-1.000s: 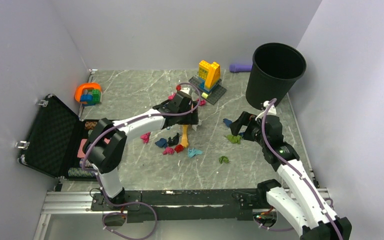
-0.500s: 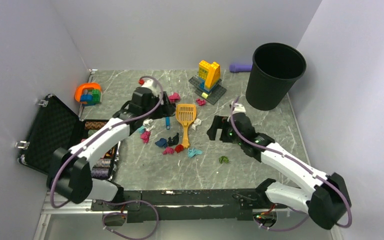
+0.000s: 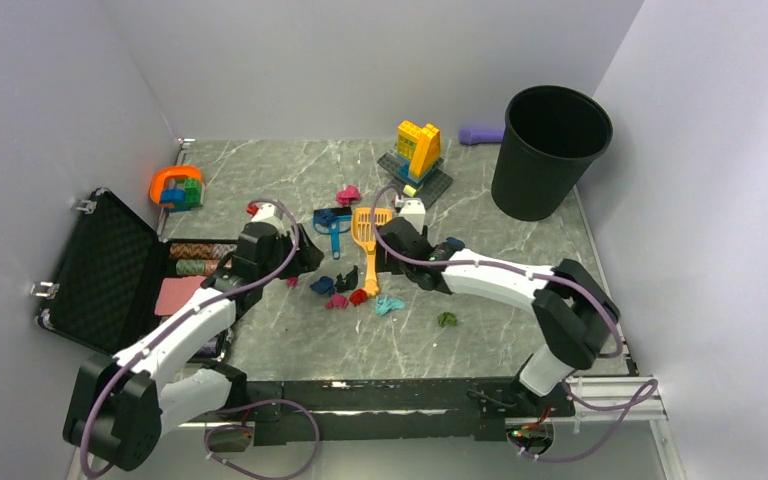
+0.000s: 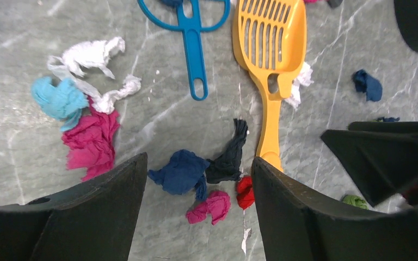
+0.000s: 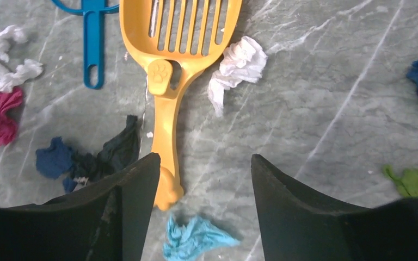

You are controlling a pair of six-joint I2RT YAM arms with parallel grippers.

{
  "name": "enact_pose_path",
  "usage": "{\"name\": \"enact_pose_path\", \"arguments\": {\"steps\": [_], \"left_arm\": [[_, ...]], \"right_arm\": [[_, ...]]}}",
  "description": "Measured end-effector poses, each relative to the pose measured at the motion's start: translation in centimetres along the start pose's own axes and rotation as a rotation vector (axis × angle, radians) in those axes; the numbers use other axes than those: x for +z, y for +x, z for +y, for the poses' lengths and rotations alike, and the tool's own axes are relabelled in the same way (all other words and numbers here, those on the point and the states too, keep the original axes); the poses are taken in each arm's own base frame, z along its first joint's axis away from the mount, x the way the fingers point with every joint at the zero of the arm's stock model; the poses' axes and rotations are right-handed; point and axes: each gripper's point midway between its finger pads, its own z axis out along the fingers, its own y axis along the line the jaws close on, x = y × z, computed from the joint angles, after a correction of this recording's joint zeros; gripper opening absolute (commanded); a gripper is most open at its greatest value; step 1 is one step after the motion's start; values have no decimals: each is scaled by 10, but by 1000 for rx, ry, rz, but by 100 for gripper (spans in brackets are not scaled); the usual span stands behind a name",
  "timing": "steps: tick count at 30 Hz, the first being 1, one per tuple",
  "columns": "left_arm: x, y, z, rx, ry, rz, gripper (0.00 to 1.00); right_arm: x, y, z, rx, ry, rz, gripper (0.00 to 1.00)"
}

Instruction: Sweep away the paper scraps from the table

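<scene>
**While nothing is gripped, 2 arms crowd 1 scoop**

Because the table [image 3: 520, 330] is wide and the black bin [image 3: 550, 150] stands at its far right corner, a loose push could scatter the paper scraps [image 3: 345, 290] clustered mid-table rather than gather them. The 2 arms lean in towards each other, so a collision looks like the chief risk. The left gripper [image 4: 196, 168] hangs spread and empty over dark blue and magenta wads. The right gripper [image 5: 204, 163], likewise spread and empty, hovers just beside the yellow scoop [image 5: 166, 109] handle and might knock it into the cluster. The blue brush [image 4: 191, 49] lies ungripped. 0.5 s earlier the left gripper sat nearer the scoop and the right one stood right of the scoop; only the right one has closed in, while the scoop stays put
</scene>
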Motion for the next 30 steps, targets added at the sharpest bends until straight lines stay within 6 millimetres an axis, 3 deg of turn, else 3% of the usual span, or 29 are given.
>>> {"name": "enact_pose_path", "arguments": {"steps": [5,13,21,26,30], "left_arm": [[-13,-13,1,-1,4,-85,74],[-16,-9,12,5,-25,-99,74],[-17,-13,16,19,-38,-114,75],[-10,-5,23,40,-62,-79,75],[6,2,29,62,-109,-1,74]], "right_arm": [[25,7,12,-18,26,28,58],[48,21,29,-47,26,61,53],[69,41,30,-54,51,103,44],[74,43,30,-45,62,101,25],[74,43,29,-42,60,97,22]]}}
